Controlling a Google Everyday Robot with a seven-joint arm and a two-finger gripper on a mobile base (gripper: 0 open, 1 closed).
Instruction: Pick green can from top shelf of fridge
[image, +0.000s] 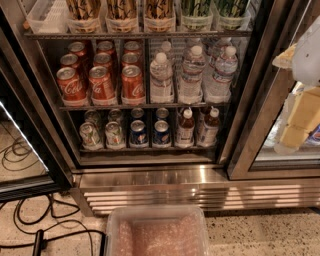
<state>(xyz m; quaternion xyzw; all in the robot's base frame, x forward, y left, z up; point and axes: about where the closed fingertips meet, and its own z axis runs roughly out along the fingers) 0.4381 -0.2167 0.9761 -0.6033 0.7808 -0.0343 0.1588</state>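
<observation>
The fridge (150, 180) stands in front with its middle door open. The top shelf (137, 34) runs along the top of the camera view and carries clear plastic bins. Two green cans (196, 8) (231, 8) stand in the right-hand bins; only their lower parts show, the tops are cut off by the frame. Three brown-gold streaked cans (122, 8) fill the bins to their left. My gripper (295, 127), pale cream and white, hangs at the right edge in front of the right glass door, well to the right of and below the green cans.
Red cola cans (102, 75) and water bottles (192, 75) fill the middle rack. Small cans and bottles (145, 131) sit on the bottom rack. A clear plastic bin (157, 232) stands on the floor in front. Black cables (30, 220) lie at the left.
</observation>
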